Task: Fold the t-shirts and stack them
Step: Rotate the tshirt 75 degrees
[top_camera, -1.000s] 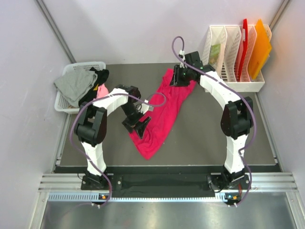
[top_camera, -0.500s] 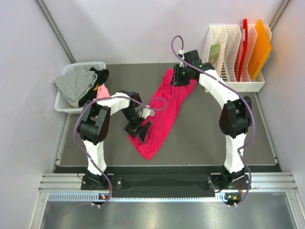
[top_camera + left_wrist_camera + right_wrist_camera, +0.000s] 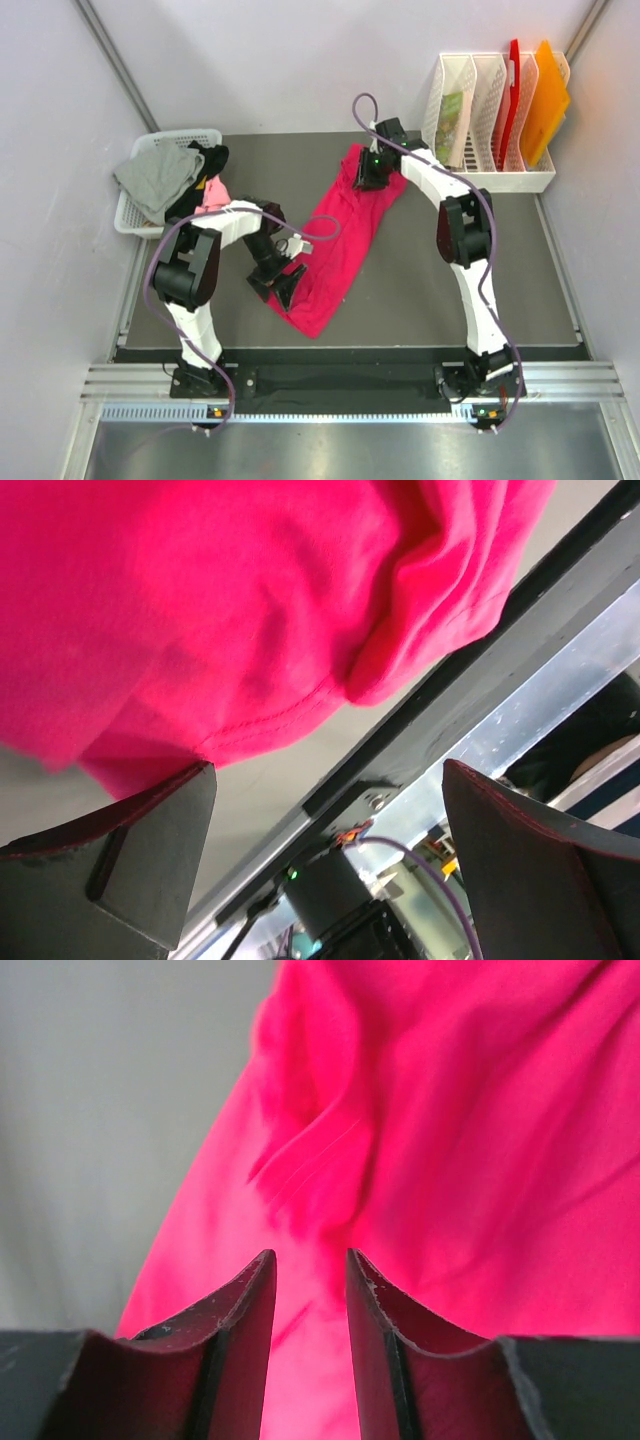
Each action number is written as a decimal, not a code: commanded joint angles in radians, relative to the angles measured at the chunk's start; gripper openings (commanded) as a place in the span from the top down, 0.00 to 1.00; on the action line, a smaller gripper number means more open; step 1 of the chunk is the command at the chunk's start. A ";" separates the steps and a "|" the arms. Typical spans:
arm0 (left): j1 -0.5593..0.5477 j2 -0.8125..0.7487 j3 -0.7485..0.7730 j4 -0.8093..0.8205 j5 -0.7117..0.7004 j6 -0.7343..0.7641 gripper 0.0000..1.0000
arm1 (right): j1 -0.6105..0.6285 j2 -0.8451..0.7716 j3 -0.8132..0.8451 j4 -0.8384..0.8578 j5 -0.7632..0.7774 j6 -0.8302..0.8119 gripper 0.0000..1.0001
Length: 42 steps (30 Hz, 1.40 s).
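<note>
Left gripper (image 3: 277,287), jaws fully spread and empty, sits at the near left edge of the crimson t-shirt (image 3: 345,240) lying on the table (image 3: 430,285), the right gripper (image 3: 310,1255) stands narrowly parted over its far end, hold undeterminable, and the white mesh basket (image 3: 130,216) contains a grey t-shirt (image 3: 155,172), a black t-shirt (image 3: 207,160) and a pink t-shirt (image 3: 212,190).

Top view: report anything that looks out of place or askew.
The crimson t-shirt lies rumpled in a slanted strip across the table, bunched rather than spread flat. At the left, a grey shirt spills over the rim of the white basket.
</note>
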 commanded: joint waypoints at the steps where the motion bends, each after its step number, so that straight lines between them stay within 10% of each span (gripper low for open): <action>1: 0.007 -0.019 0.057 -0.121 -0.051 0.061 0.01 | -0.044 0.072 0.116 0.020 -0.051 0.045 0.66; 17: -0.016 0.186 0.638 -0.295 0.048 0.036 0.01 | -0.126 0.286 0.302 0.169 -0.208 0.097 0.69; 42: -0.096 0.608 0.872 -0.076 0.098 -0.114 0.01 | -0.187 0.287 0.349 0.179 -0.176 0.063 0.71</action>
